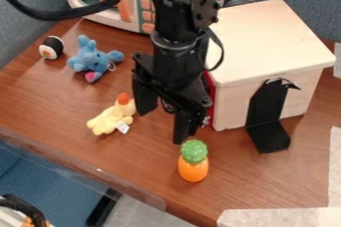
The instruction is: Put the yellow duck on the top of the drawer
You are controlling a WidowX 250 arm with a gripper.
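Yellow duck (112,119) lying on the table (40,101), just beside the end effector (164,122), its black fingers spread wide, wooden drawer box (266,37) on its other side, orange toy (193,169) near one fingertip

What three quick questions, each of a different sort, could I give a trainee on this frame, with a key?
1. True or false: the hand is open.
2. Where does the duck lie?
A) on top of the drawer
B) on the table
C) inside the microwave
3. Fill in the colour: the orange toy has a ____ top.

Key: 1 true; 2 B; 3 green.
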